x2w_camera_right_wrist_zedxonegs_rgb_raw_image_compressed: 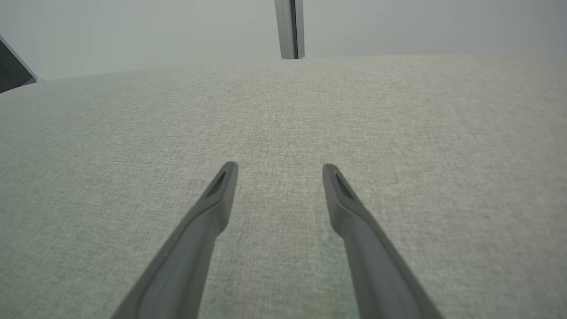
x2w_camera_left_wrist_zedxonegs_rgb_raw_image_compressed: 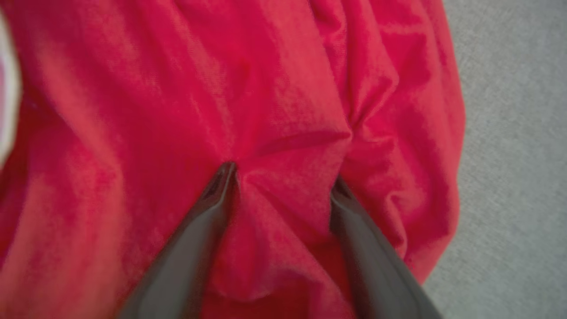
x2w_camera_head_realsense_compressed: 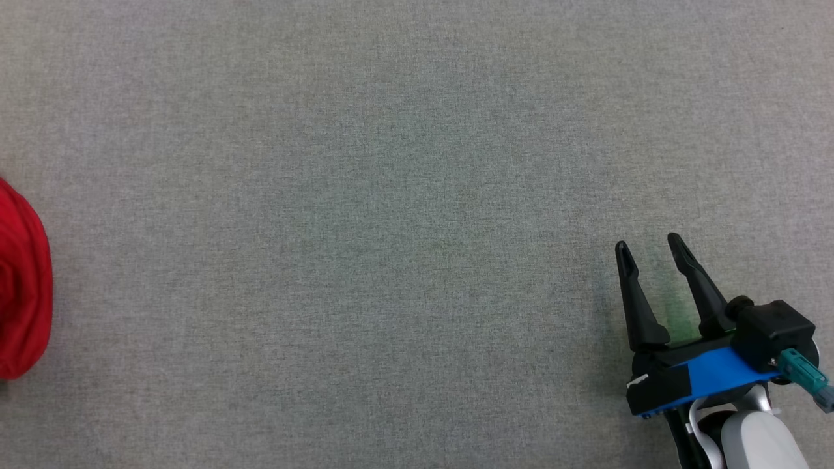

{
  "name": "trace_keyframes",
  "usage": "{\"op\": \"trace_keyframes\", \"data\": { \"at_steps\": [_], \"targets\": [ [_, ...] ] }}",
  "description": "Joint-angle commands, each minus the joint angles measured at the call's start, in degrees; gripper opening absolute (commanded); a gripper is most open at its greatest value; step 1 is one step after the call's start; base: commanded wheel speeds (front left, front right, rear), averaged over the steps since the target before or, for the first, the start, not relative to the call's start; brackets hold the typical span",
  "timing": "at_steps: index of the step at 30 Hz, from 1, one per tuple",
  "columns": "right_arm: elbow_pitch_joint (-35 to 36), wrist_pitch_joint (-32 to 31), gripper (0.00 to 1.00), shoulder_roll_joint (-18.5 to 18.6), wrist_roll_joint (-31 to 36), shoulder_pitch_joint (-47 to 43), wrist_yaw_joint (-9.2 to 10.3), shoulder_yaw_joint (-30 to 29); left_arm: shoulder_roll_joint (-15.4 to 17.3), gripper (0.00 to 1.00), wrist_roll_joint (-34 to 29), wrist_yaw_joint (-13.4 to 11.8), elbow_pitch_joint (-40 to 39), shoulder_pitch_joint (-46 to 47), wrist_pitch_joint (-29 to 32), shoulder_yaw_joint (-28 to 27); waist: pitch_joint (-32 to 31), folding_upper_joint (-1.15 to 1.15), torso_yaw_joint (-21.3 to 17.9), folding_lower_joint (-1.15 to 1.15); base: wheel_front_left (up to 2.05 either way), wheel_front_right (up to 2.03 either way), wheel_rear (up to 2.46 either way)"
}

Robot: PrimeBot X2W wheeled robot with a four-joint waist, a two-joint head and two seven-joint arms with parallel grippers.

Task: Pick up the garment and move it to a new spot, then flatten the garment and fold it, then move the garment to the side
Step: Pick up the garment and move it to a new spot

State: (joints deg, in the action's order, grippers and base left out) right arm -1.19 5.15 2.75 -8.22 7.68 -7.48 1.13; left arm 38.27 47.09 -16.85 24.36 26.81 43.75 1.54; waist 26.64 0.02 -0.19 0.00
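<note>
The garment [x2w_camera_head_realsense_compressed: 23,286] is a crumpled red cloth lying at the far left edge of the head view, mostly cut off there. In the left wrist view the garment [x2w_camera_left_wrist_zedxonegs_rgb_raw_image_compressed: 266,110] lies wrinkled right under my left gripper [x2w_camera_left_wrist_zedxonegs_rgb_raw_image_compressed: 283,177], whose two dark fingers stand wide apart with their tips pressed into the folds and a bump of cloth bulging between them. My right gripper [x2w_camera_head_realsense_compressed: 648,244] rests at the lower right of the head view, open, with nothing between its fingers. Seen from its own wrist, the right gripper [x2w_camera_right_wrist_zedxonegs_rgb_raw_image_compressed: 279,170] hovers over bare grey cloth surface.
A grey fabric-covered table [x2w_camera_head_realsense_compressed: 391,228] spreads across the head view. In the right wrist view the table's far edge [x2w_camera_right_wrist_zedxonegs_rgb_raw_image_compressed: 398,57] meets a pale wall with a vertical metal post [x2w_camera_right_wrist_zedxonegs_rgb_raw_image_compressed: 290,29], and a dark object [x2w_camera_right_wrist_zedxonegs_rgb_raw_image_compressed: 11,66] sits at the far left.
</note>
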Motion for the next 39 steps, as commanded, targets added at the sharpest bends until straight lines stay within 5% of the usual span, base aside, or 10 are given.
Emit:
{"op": "trace_keyframes", "data": {
  "at_steps": [1,8,15,27,39],
  "targets": [
    [-0.44,0.49,1.00,0.28,-0.18,0.43,-0.03,-0.48,0.05,0.00,-0.42,0.16,0.73,-0.31,0.67,0.91,-0.26,-0.02,0.18,0.00,0.00,0.00,0.00],
    [-2.94,1.59,1.00,0.27,-1.77,0.34,-0.02,-0.22,3.42,0.00,-3.38,6.60,-2.06,5.51,-9.45,0.33,-4.93,-0.02,2.44,0.00,0.00,0.00,0.00],
    [-6.66,3.09,1.00,0.28,-3.68,-1.25,-0.02,0.95,5.39,0.00,-7.85,9.89,-7.58,13.33,-14.08,3.09,-12.69,-0.02,4.21,0.00,0.00,0.00,0.00],
    [-10.42,4.26,1.00,0.27,-6.14,-5.09,-0.03,2.15,-3.19,0.00,-9.79,11.76,-19.66,24.69,-10.58,13.51,-24.67,-0.02,-2.64,0.00,0.00,0.00,0.00],
    [-7.74,2.13,1.00,0.25,-5.53,-6.64,-0.03,2.39,-13.40,0.00,-8.32,13.96,-22.88,20.37,-12.27,22.19,-25.17,-0.02,-14.57,0.00,0.00,0.00,0.00]
  ]
}}
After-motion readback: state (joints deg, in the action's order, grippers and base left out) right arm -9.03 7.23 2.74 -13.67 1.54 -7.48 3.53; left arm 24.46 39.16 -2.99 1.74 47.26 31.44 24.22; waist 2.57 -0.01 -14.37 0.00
